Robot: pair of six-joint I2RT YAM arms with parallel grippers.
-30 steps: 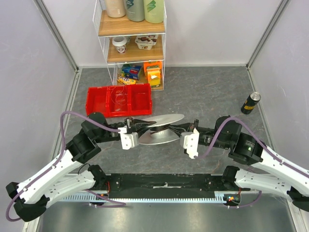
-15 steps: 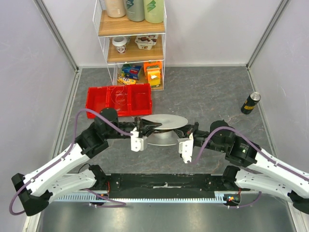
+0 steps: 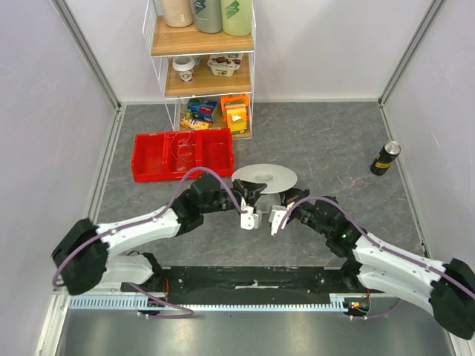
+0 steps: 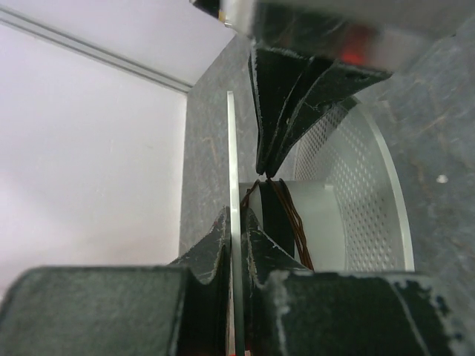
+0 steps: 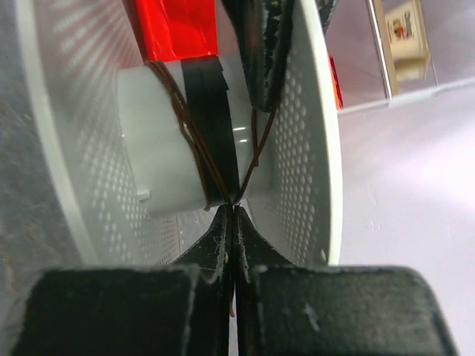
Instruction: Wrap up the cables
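Observation:
The translucent-white spool [image 3: 266, 176] is held in the air above the table between my two grippers. My left gripper [image 3: 256, 192] is shut on the thin edge of one spool flange [image 4: 232, 148], seen in the left wrist view [image 4: 235, 216]. My right gripper [image 3: 288, 196] is shut on the cable, a hair-fine brown wire [image 5: 194, 141]. The wire runs from the right fingertips [image 5: 234, 210] up around the white hub [image 5: 159, 156] in a few turns. The wire also shows on the hub in the left wrist view [image 4: 289, 215]. In the top view it is too fine to see.
A red three-part bin [image 3: 182, 153] stands just behind the spool to the left. A wire shelf rack [image 3: 202, 67] with bottles and packets is at the back. A dark can [image 3: 385, 158] stands at the right. Grey walls close in both sides.
Both grippers and the spool have moved right and a little farther back. The left arm has moved a little to the right. The spool's top flange now looks rounder from above.

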